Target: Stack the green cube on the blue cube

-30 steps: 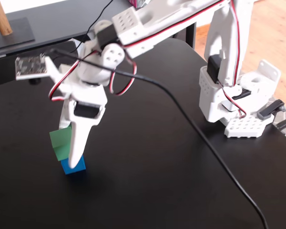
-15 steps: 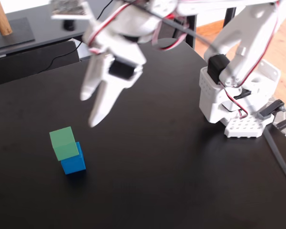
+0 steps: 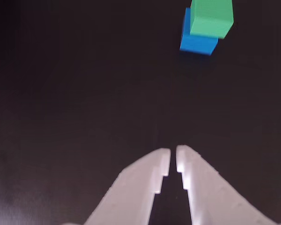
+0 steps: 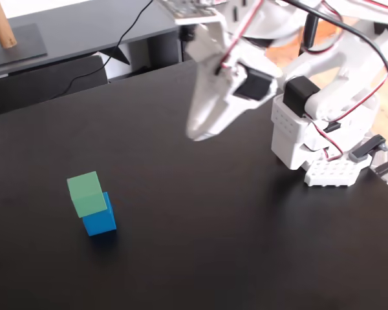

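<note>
The green cube [image 4: 86,192] rests on top of the blue cube [image 4: 100,221] at the left of the black table in the fixed view, set off a little toward the left and back. In the wrist view the green cube [image 3: 211,18] covers most of the blue cube [image 3: 196,41] at the top edge. My gripper [image 4: 195,134] hangs in the air well to the right of the stack, blurred. In the wrist view my gripper [image 3: 173,157] has its white fingertips [image 3: 187,161] nearly touching, with nothing between them.
The arm's white base [image 4: 323,139] stands at the right edge of the black table [image 4: 200,258]. A black cable [image 4: 126,32] runs over a grey shelf [image 4: 77,29] at the back, where a wooden post [image 4: 1,24] stands on a dark plate.
My gripper has let go of the green cube, risen and swung right toward the base. The green cube stays on the blue cube, unmoved since half a second ago.
</note>
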